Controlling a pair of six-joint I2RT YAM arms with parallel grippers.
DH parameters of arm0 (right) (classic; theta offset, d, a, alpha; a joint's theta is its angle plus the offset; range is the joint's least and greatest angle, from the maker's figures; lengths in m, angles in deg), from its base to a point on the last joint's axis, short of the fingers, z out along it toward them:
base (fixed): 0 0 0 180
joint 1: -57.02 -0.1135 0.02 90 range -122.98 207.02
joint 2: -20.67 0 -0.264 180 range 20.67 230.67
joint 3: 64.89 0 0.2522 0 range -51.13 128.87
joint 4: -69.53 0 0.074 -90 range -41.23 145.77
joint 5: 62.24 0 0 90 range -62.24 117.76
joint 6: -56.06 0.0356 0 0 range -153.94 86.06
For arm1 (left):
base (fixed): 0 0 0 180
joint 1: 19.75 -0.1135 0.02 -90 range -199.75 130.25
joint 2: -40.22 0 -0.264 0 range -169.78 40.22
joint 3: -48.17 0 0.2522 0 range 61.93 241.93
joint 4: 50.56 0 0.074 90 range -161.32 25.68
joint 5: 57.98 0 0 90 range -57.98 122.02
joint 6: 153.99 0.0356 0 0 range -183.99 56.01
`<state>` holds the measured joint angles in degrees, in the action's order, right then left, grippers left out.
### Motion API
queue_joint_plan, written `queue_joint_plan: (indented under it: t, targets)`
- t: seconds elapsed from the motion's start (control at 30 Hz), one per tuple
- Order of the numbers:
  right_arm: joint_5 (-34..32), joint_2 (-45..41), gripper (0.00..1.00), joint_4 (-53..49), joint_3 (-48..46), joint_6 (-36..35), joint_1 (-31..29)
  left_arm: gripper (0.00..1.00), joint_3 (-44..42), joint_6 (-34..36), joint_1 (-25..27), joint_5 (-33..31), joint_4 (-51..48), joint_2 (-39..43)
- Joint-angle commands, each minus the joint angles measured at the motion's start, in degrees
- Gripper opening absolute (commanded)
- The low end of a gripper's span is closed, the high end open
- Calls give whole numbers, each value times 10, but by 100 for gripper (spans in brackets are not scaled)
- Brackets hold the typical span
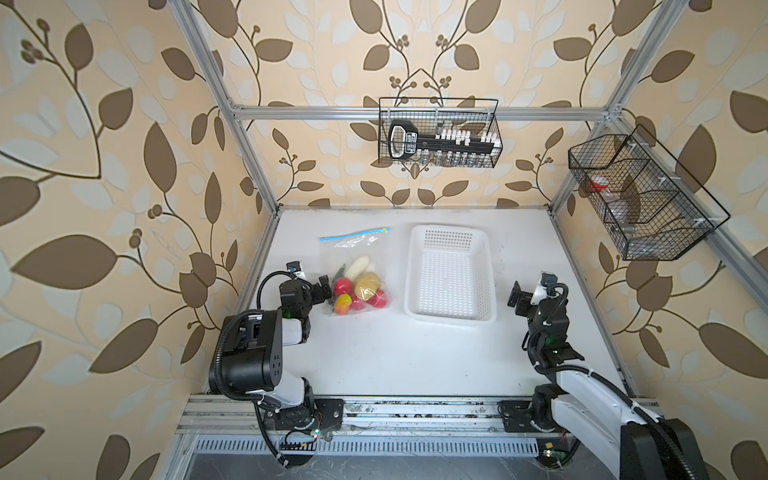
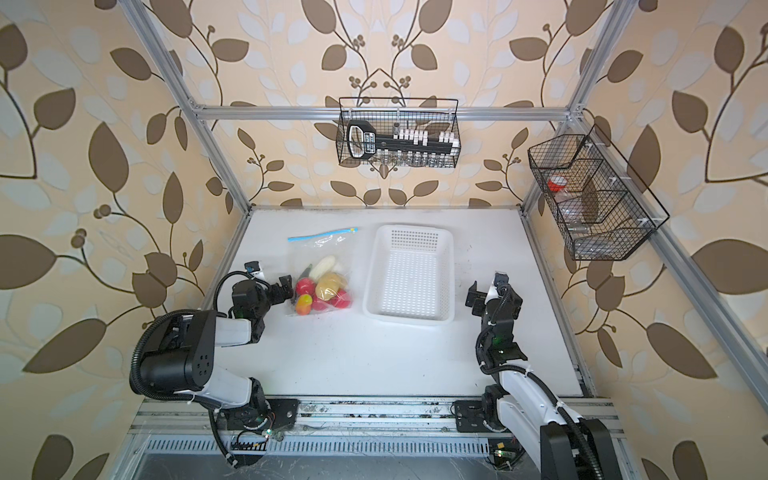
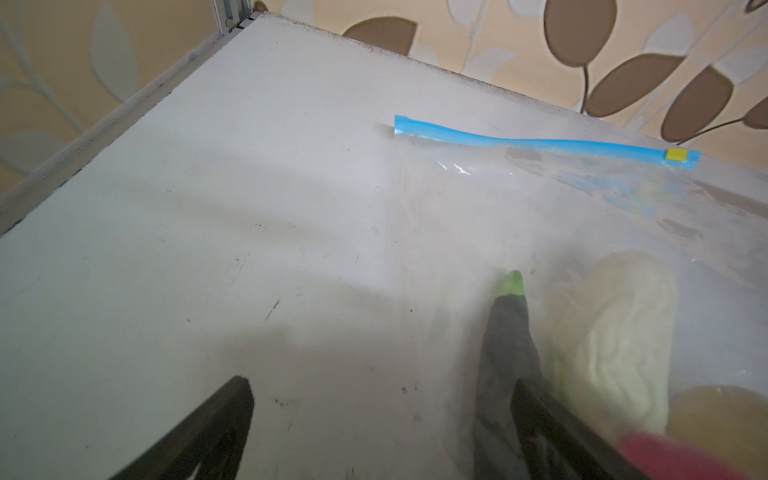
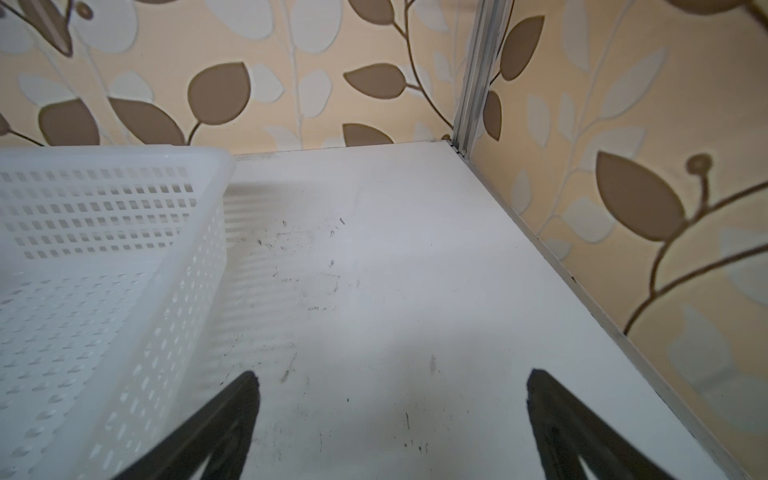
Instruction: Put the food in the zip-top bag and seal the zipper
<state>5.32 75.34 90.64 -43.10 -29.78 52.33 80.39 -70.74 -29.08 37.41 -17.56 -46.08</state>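
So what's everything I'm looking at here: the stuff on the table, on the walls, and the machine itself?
Clear crinkly plastic zip-top bag: one, transparent, on the table, left of centre.
Thin zipper strip: one, light blue, bag's far edge; small yellow slider tab.
Toy red apples: three, inside bag.
Toy potato: at least one, yellow-brown, inside bag.
Toy eggplant: one, dark purple, inside bag.
Toy cabbage: one, pale green-white, inside bag.
Toy red-yellow fruit: one, inside bag.
White perforated plastic basket: one, right of bag, nothing inside.
Black wire baskets: two, back rail and right rail.
White table: one.
Black left gripper: open, beside bag.
Black right gripper: open, right of white basket.
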Motion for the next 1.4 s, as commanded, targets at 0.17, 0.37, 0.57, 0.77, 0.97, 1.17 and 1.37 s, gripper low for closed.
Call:
queue_joint_plan:
  t: [0.17,0.37,0.57,0.77,0.97,1.17,1.37]
  targets:
    - [38,83,100,129,6,-9,5,99,15,13,8,-13,0,9]
    - [116,166,100,235,-6,-49,6,99,18,16,13,-22,-8,9]
    - [91,226,100,288,-6,-29,16,99,21,16,14,-25,-12,8]
    - [106,227,100,244,18,-30,21,99,24,22,17,-19,-19,7]
    - [110,227,100,241,20,-28,24,99,34,34,26,-18,-35,4]
    - [110,223,100,240,17,-28,24,99,34,34,26,-19,-35,4]
    - [111,224,100,241,17,-29,23,99,35,34,26,-19,-35,4]
